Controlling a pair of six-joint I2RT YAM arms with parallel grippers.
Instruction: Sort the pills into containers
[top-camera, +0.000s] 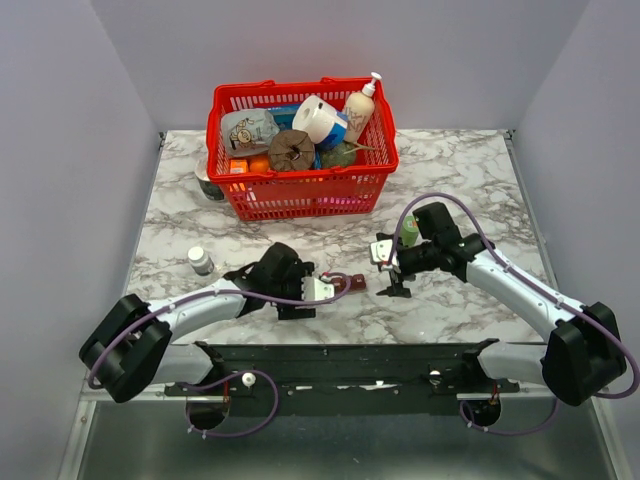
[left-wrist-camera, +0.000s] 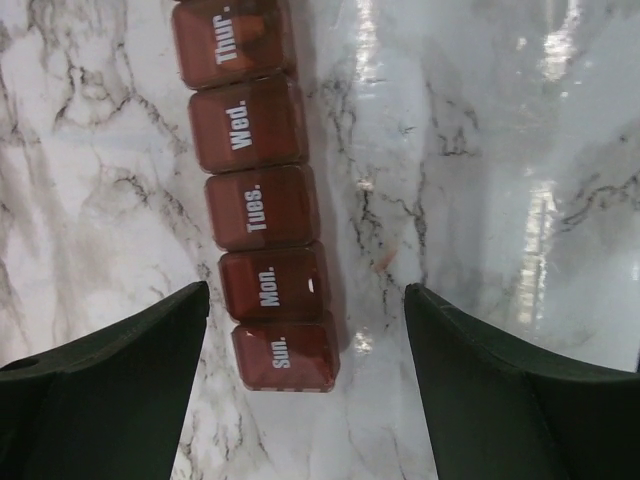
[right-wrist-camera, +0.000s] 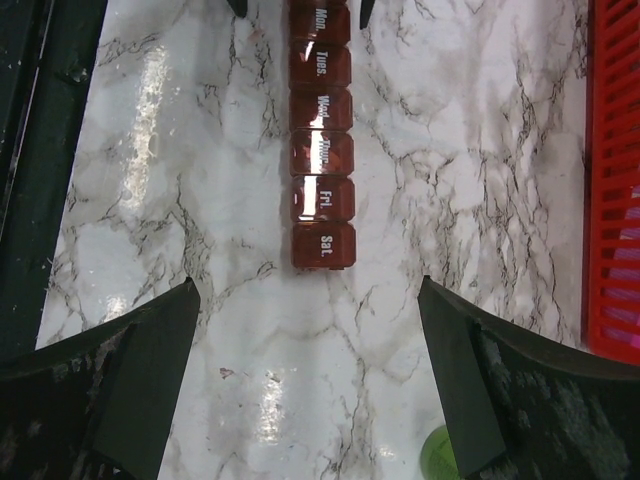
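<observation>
A small white round bottle stands at the left of the bench, a glossy slab of white marble with grey veins. The left claw has its two matte dark fingers spread wide. They stand on either side of the "Sun." end of the containers without touching, and nothing is held. The containers are one narrow strip of shiny, dark-red, rounded-square compartments with white day labels, lying flat mid-bench between the two arms. The left wrist view cuts the strip off past "Thur.". The dark lids hide what is inside. A white fleck on "Mon." may be glare. The right claw is fully spread and empty just short of the "Sat." end. A green round thing beside it is cut off. Behind stands a red plastic mesh basket of jumbled goods.
</observation>
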